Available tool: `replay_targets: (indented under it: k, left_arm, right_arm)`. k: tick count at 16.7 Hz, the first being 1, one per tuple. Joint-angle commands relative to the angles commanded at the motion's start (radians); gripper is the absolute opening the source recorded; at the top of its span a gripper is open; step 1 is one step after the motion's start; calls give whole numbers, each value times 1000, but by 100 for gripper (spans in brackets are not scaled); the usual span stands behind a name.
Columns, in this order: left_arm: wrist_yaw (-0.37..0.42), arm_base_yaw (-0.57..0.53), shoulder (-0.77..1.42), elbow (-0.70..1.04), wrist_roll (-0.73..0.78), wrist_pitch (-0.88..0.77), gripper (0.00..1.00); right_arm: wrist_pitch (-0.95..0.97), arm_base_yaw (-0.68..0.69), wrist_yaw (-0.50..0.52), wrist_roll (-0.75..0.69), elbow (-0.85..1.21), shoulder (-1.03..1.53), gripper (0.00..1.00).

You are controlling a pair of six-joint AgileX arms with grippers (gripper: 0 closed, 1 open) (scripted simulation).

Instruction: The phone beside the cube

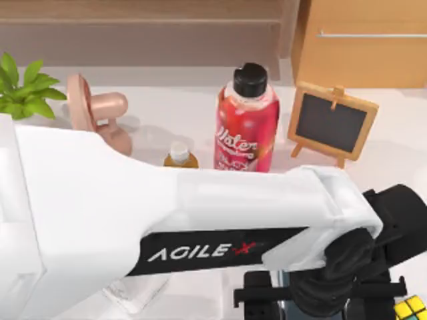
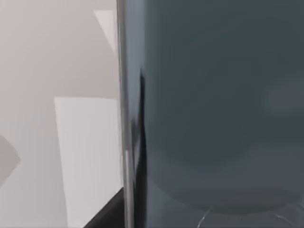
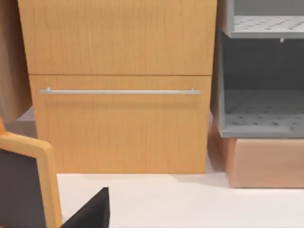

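Note:
The phone [image 2: 218,109] sits very close under my left wrist camera, showing a dark grey-blue glassy face and a pale silvery rim [image 2: 124,118]. In the top view my left arm reaches across the table to the front right. My left gripper [image 1: 293,300] hangs at the front edge, its black body covering what is under it. The cube [image 1: 411,309], with yellow, green and orange squares, lies at the front right corner, just right of that gripper. Part of my left wrist is a black block at the right edge, behind the cube.
A red bottle with a black cap [image 1: 247,120] stands at the back centre, with a small amber bottle [image 1: 180,157] to its left. A small framed blackboard [image 1: 331,124] stands at the back right. A pink object [image 1: 100,113] and a green plant [image 1: 23,90] are at the back left. A wooden cabinet [image 3: 118,85] stands behind.

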Motion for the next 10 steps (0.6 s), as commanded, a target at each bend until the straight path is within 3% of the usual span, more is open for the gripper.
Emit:
replay_targets:
  k: [10]
  left_arm:
    - [-1,5,68,-58,0,2,0]
  right_arm:
    - [0,0,0,0,0,0,100]
